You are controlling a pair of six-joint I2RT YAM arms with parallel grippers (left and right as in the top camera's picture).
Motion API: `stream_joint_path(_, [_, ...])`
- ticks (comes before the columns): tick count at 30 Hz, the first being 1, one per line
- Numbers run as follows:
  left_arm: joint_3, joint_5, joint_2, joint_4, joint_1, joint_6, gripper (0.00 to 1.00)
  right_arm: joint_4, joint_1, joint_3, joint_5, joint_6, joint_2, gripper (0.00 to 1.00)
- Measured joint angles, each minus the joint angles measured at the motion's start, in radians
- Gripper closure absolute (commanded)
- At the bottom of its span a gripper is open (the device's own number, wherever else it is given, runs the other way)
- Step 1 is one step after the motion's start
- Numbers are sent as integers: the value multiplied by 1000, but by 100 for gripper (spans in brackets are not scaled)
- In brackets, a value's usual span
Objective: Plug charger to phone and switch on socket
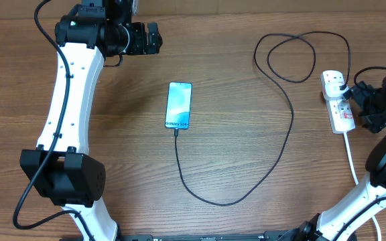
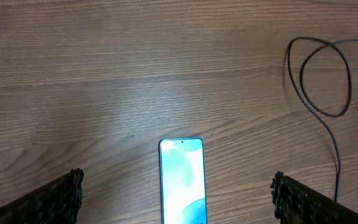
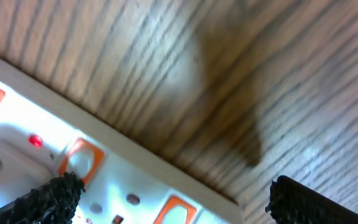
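**A:** Where does the phone lie?

**B:** Flat in the middle of the worktop, screen up and lit blue. From overhead, the tip of the charger meets the phone's lower short edge. The cable then curves right, loops, and ends at a white plug in the socket near the right edge.

**A:** Does the left wrist view show that join?

**B:** No. It shows only the phone's upper part, the cable loop and a corner of the socket.

**A:** And the hands?

**B:** The left hand hangs above the worktop beyond the phone's far end, spread wide and holding nothing. The right hand sits just beside the socket, equally wide and empty.

**A:** What does the right wrist view add?

**B:** A close, blurred look at the socket's white face. It shows orange-rimmed switches and a small red dot that the overhead view does not make out. I cannot tell whether the fingers touch the strip.
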Motion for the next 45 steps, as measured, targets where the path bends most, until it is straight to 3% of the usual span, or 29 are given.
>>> stream_joint_path(7, [0,0,0,0,0,0,0,-78,20,4,-45,8,-27,0])
stream_joint_path(20, [0,-3,0,0,0,0,0,-285,5,21,-62,27,-468,0])
stream_joint_path(26, [0,-3,0,0,0,0,0,-348,156,-9,-62,30,-728,0])
stream_joint_path(34, [0,-3,0,0,0,0,0,-330,433,-232,-69,70,-1152,0])
stream_joint_path(40, [0,-4,0,0,0,0,0,-373,481,-341,-70,130,-1308,0])
stream_joint_path(45, [0,-4,0,0,0,0,0,-501,482,-349,-69,148,-1323,0])
